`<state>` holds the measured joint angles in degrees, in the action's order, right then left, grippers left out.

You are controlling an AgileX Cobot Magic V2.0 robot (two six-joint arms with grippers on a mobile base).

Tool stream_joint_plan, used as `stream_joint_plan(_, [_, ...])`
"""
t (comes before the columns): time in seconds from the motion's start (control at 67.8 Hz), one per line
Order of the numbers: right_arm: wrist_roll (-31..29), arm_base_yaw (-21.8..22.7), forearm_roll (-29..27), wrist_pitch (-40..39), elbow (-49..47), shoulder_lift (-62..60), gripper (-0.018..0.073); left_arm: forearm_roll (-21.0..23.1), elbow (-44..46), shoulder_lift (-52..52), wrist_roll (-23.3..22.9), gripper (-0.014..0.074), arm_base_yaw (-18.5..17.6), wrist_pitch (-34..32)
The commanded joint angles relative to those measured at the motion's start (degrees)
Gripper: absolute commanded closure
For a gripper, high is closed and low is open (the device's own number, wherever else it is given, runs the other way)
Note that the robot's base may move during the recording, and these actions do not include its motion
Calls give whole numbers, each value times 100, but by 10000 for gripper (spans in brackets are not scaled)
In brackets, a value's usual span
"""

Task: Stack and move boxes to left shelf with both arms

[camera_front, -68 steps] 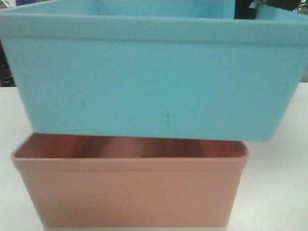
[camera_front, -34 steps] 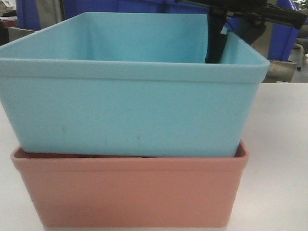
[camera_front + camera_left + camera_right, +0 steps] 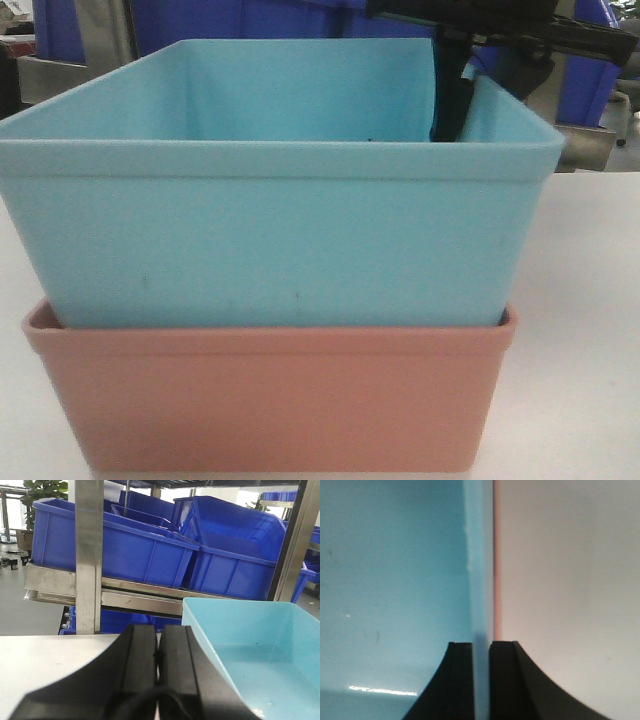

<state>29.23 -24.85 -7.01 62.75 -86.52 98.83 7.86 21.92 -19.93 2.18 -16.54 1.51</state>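
The sky-blue tub (image 3: 270, 240) has dropped into the salmon-pink tub (image 3: 270, 400), so stacking looks nearly done. The right hand (image 3: 481, 647) pinches the blue wall, and the left hand (image 3: 158, 630) is closed and empty.

Soft, even indoor light. The front view is grainy, its table (image 3: 590, 330) washed pale. In the right wrist view the sky-blue tub (image 3: 385, 580) is blurred, with a thin glare streak low down.

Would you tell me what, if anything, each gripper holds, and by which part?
The right gripper grips the blue tub by its side wall, at the rim; the left gripper is shut, holding nothing.
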Motion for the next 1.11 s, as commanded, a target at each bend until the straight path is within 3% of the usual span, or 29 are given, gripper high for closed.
stream_joint_plan(0.0, [27, 14, -109, -227, -222, -306, 503, 17, 150, -20, 8, 608, 8, -477])
stream_joint_plan(0.516, [-54, -20, -44, -288, -202, 191, 496, 17, 150, -20, 8, 608, 8, -477])
stream_joint_plan(0.62, [-194, -24, -44, -276, -202, 244, 403, 17, 150, -20, 8, 608, 8, -477])
stream_joint_plan(0.797, [-261, -24, -39, -277, -202, 201, 78, 17, 150, -20, 8, 608, 8, -477])
stream_joint_plan(1.092, [-284, -16, 88, -195, -202, 201, 51, 17, 150, -20, 8, 608, 8, -477])
